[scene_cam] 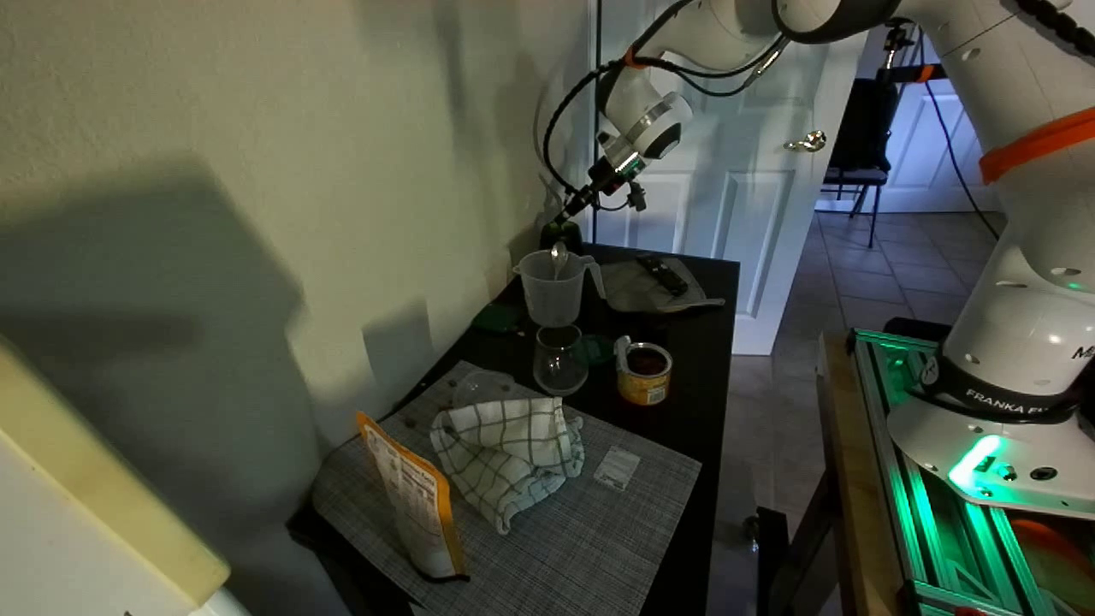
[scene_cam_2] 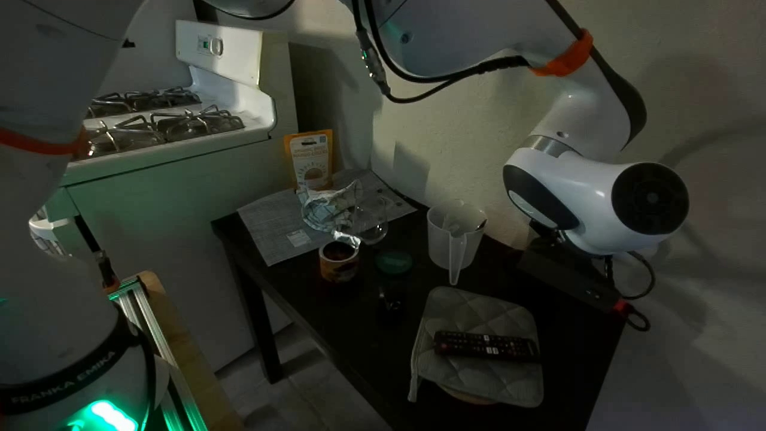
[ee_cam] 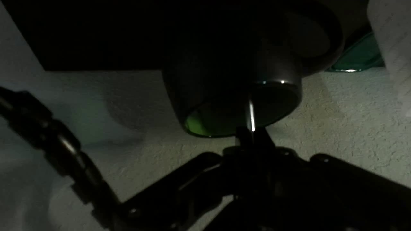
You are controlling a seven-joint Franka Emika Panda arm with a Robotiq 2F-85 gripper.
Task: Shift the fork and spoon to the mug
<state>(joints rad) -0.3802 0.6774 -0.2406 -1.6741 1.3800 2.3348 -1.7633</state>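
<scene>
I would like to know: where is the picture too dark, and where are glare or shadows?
Wrist view: very dark, mug and fingers nearly black, a bright glint on the metal utensil; both exterior views: green glare on the robot base, shadows on the wall.

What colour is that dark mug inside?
The mug's inside is green where lit, clearest in the wrist view.

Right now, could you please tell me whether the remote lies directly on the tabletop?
No, the remote rests on the quilted pot holder.
</scene>
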